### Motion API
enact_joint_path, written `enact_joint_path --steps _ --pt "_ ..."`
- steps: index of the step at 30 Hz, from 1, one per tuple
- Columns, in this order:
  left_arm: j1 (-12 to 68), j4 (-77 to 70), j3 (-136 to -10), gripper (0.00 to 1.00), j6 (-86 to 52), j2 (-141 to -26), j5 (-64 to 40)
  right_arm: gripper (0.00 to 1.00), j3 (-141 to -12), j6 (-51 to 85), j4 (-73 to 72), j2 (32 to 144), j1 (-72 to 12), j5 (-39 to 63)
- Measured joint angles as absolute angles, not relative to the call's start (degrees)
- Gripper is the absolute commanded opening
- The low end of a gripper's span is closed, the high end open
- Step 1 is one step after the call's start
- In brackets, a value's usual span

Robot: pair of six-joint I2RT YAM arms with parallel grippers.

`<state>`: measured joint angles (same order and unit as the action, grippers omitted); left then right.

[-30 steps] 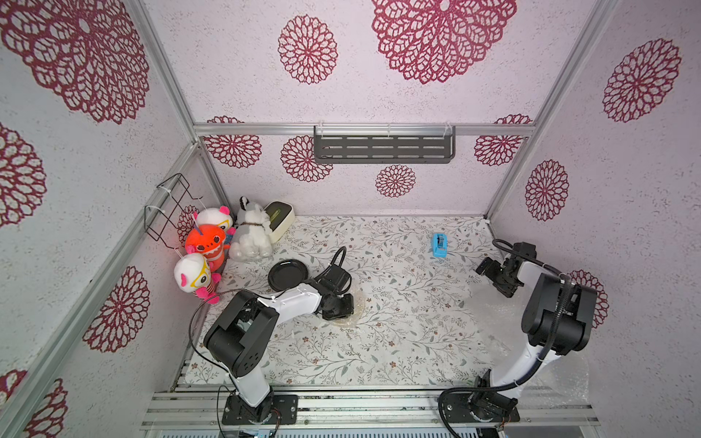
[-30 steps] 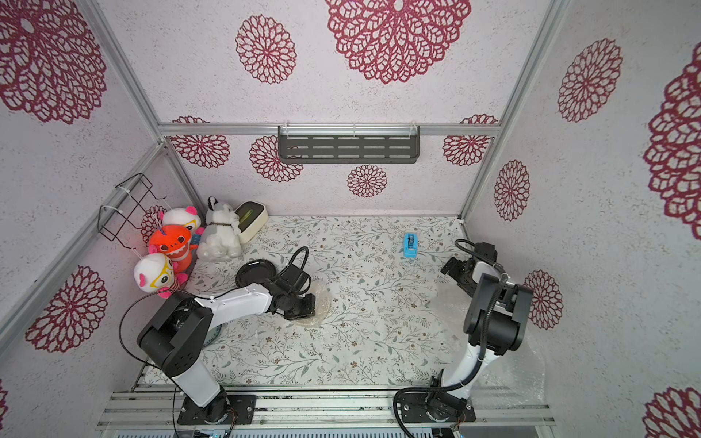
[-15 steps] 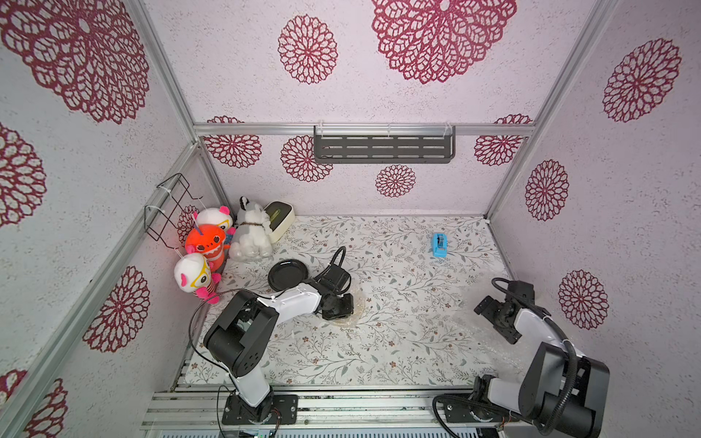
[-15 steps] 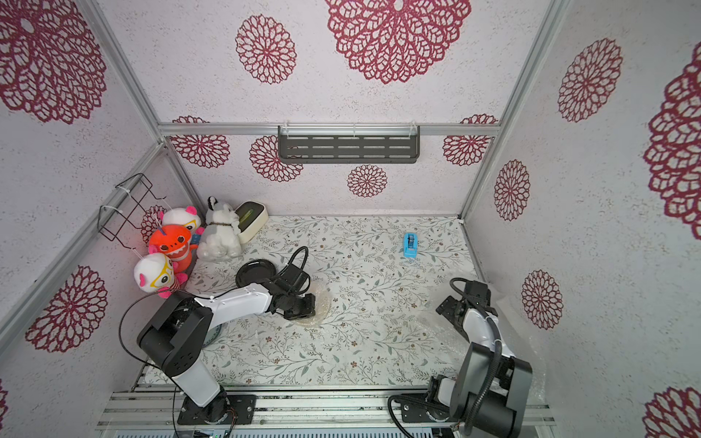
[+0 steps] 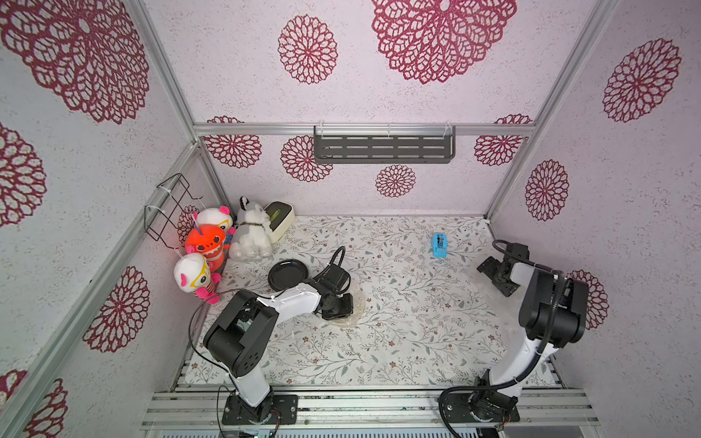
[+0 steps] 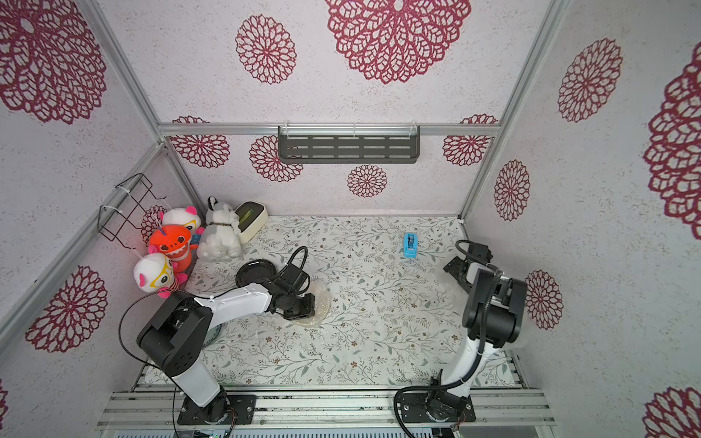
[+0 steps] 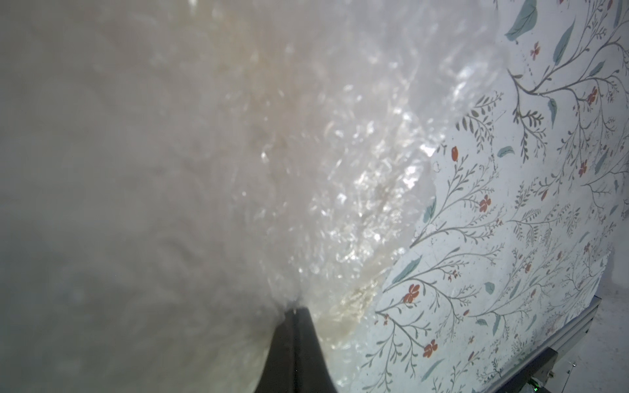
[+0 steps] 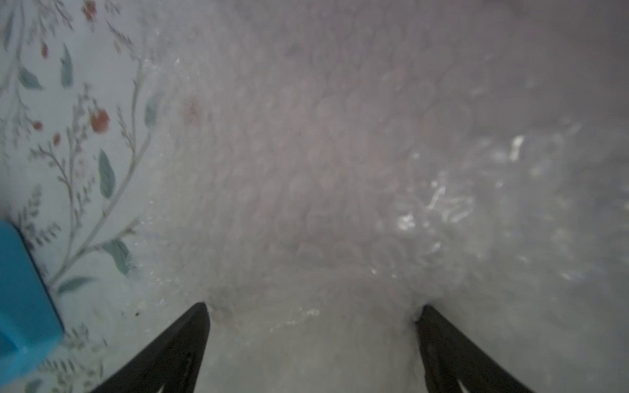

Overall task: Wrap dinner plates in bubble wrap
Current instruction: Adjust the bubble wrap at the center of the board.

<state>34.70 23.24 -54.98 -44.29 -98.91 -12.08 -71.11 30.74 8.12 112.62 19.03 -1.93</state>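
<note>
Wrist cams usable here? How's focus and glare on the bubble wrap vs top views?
Left wrist: bubble wrap a defocused haze with bright glints, floral table cover sharp. Right wrist: soft all over, loose wrap sheet milky, blue tape dispenser blurred. Both top views: even light, sharp, but that sheet barely shows.

glossy black plate (image 5: 288, 273), clear bubble wrap (image 7: 238, 170), blue tape dispenser (image 5: 439, 245), floral-print table (image 5: 398, 341)

There were two arms (image 5: 288, 303), four plush toys (image 5: 206, 239), two plates in sight (image 5: 287, 273), two bubble-wrap sheets (image 7: 306, 170), one tape dispenser (image 5: 439, 245), one box (image 5: 282, 218), one shelf (image 5: 383, 149) and one wire rack (image 5: 170, 206).
</note>
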Motion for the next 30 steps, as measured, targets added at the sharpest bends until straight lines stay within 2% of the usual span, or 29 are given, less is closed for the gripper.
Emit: enact_joint_path --steps 3,7,17,20,24,30 --pt "34.7 23.3 -55.0 0.0 -44.5 -98.9 -12.0 0.98 -78.9 30.6 8.8 117.8 18.0 -3.5" --pt "34.7 23.3 -55.0 0.0 -44.7 -98.9 -11.9 0.98 -83.2 30.0 11.6 119.1 15.3 -5.0" --pt "34.7 23.4 -55.0 0.0 -44.6 -98.9 -11.5 0.95 -82.7 24.0 14.6 107.8 5.6 -10.7" --pt "34.7 23.4 -55.0 0.0 -44.7 -98.8 -11.2 0.92 -80.6 23.5 13.3 104.9 3.2 -6.5" --pt "34.7 23.6 -54.9 0.0 -44.7 -98.7 -10.8 0.94 -77.5 23.7 13.6 104.0 1.7 3.4" --pt "34.7 23.9 -54.9 0.0 -44.7 -98.6 -10.4 0.94 -72.0 26.7 13.2 105.4 0.2 12.2"
